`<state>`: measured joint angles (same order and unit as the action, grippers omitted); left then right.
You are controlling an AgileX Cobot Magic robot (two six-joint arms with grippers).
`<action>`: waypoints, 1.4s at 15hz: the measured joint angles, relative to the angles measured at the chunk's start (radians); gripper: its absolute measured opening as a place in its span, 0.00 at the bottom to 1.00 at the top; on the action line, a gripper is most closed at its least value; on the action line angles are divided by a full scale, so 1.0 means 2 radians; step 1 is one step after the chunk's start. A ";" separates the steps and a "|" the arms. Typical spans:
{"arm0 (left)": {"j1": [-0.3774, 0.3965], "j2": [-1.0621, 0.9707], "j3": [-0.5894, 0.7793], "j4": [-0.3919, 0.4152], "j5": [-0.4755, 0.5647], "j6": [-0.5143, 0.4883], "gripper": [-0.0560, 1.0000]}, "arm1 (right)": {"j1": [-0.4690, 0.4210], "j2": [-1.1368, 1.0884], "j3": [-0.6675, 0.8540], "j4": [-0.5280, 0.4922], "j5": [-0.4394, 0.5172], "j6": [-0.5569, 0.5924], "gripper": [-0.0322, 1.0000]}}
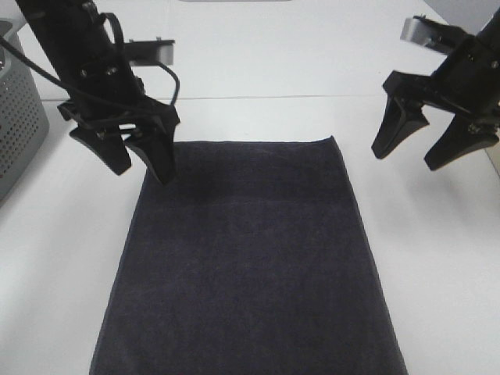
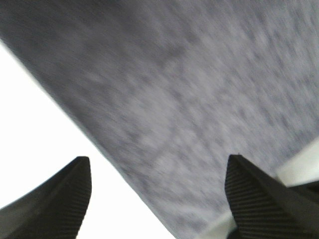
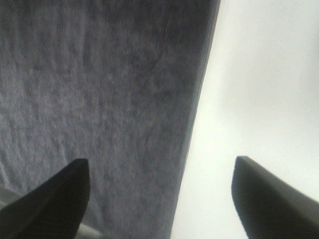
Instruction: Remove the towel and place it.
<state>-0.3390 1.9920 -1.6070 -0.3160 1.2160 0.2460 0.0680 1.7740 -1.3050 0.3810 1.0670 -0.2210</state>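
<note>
The towel (image 1: 250, 266) is a large dark navy cloth lying flat on the white table, running from mid-table to the front edge of the exterior view. My left gripper (image 1: 142, 166) is open and empty, hovering over the towel's far left corner. The left wrist view shows the towel (image 2: 189, 99) filling most of the picture between the two fingertips (image 2: 65, 199). My right gripper (image 1: 408, 156) is open and empty, above bare table to the right of the towel's far right corner. The right wrist view shows the towel's long edge (image 3: 99, 99) and white table beside it.
A grey perforated basket (image 1: 17, 125) stands at the far left edge of the table (image 1: 437, 266). A metal bracket (image 1: 422, 33) sits at the back right behind the right arm.
</note>
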 joint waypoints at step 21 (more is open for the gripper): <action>0.159 0.163 -0.110 -0.158 -0.122 0.080 0.85 | -0.055 0.292 -0.295 0.093 0.059 -0.062 0.78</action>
<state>-0.0200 2.3180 -1.8270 -0.6320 0.9710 0.4070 -0.0420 2.3590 -1.8950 0.5670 1.1850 -0.3460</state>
